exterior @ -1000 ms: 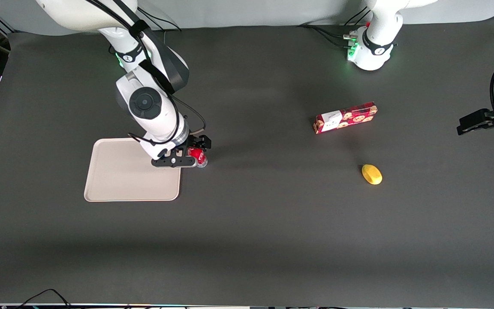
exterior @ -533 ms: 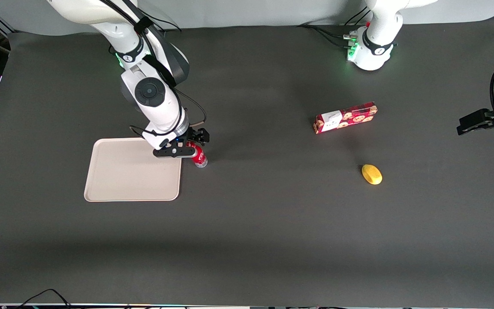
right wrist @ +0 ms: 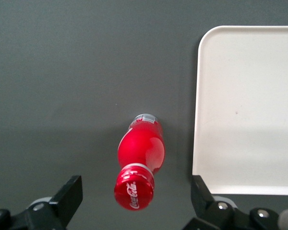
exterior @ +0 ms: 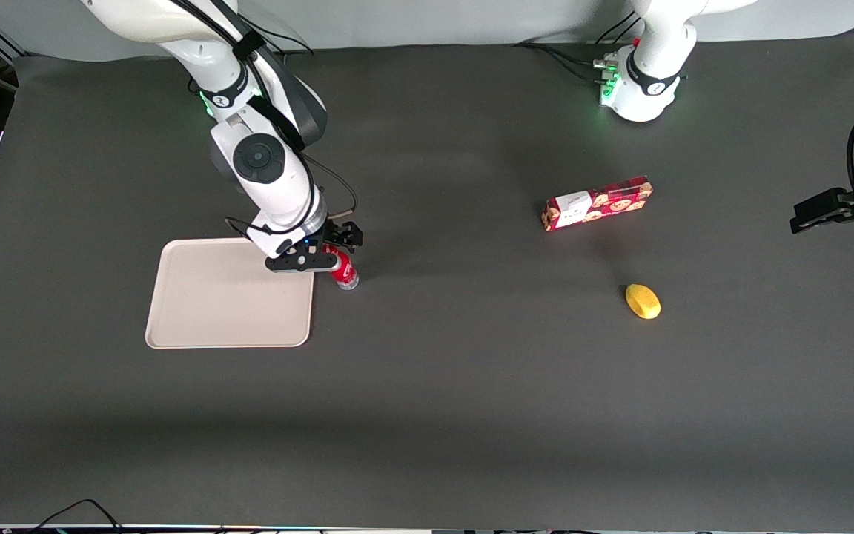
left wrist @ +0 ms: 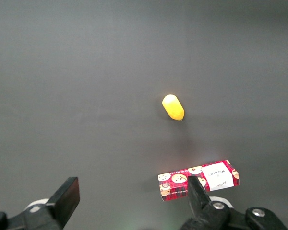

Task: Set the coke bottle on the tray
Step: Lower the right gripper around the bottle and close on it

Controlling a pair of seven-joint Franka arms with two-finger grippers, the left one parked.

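Observation:
The coke bottle (exterior: 344, 271), small and red with a red cap, stands upright on the dark table right beside the edge of the beige tray (exterior: 227, 297), not on it. My right gripper (exterior: 323, 261) hangs just above the bottle, open. In the right wrist view the bottle (right wrist: 140, 153) shows from above, its cap between my two black fingers (right wrist: 69, 191), which stand wide apart and do not touch it. The gripper's midpoint (right wrist: 134, 194) lies over the cap. The tray (right wrist: 245, 105) is bare there.
A long red cookie box (exterior: 597, 202) and a yellow fruit (exterior: 643, 301) lie toward the parked arm's end of the table. Both also show in the left wrist view, the box (left wrist: 199, 179) and the fruit (left wrist: 173, 107).
The right arm and gripper shifted a little farther from the front camera, uncovering more of the bottle. The bottle and tray have stayed in place.

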